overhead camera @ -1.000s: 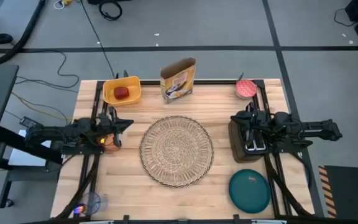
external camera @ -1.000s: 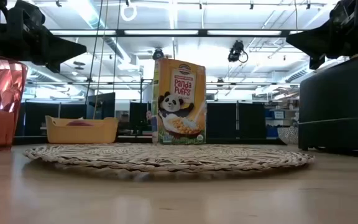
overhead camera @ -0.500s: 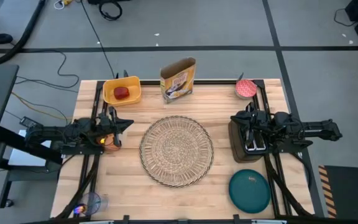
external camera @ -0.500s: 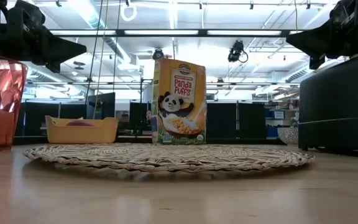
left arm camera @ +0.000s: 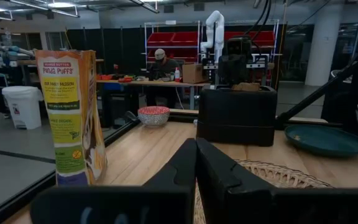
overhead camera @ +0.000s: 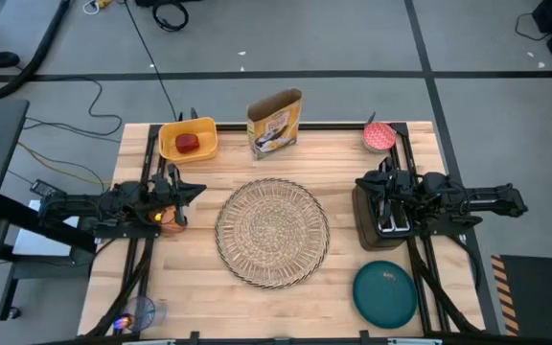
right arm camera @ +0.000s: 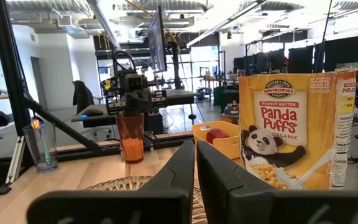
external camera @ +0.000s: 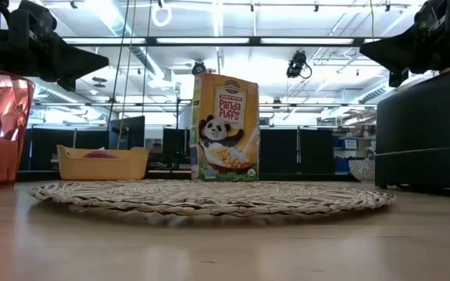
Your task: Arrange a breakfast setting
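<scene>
High view first: the round woven placemat (overhead camera: 272,232) lies flat at the middle of the wooden table (overhead camera: 199,287). The teal plate (overhead camera: 385,294) sits at the near right corner, well apart from the mat. The small red bowl (overhead camera: 379,136) is at the far right edge, and the red apple (overhead camera: 189,143) rests inside the yellow bin (overhead camera: 188,139) at the far left. A cereal box (overhead camera: 275,122) stands upright between bin and bowl. The left gripper (overhead camera: 182,192) hovers at the table's left edge over the orange cup (overhead camera: 166,213), which is mostly hidden beneath it. The right gripper (overhead camera: 370,186) hangs above the black toaster (overhead camera: 379,220) on the right side.

Low view: the placemat (external camera: 209,196) spreads across the foreground, the cereal box (external camera: 225,127) behind it, the yellow bin (external camera: 102,162) further left and the cup (external camera: 0,129) at the left margin (upright on the table). The toaster (external camera: 426,133) fills the right margin.

Left wrist view: the left gripper (left arm camera: 196,163) has its two fingers pressed together with nothing between them. Beyond them stand the toaster (left arm camera: 236,116), the bowl (left arm camera: 154,115) and the plate (left arm camera: 325,139).

Right wrist view: the right gripper (right arm camera: 196,163) likewise has its fingers closed against each other, empty. Past them are the cup (right arm camera: 130,137), the cereal box (right arm camera: 288,128), and the apple (right arm camera: 216,135) in the bin (right arm camera: 229,142). A clear glass (right arm camera: 40,147) holding a blue spoon (right arm camera: 43,148) stands at the table corner.
</scene>
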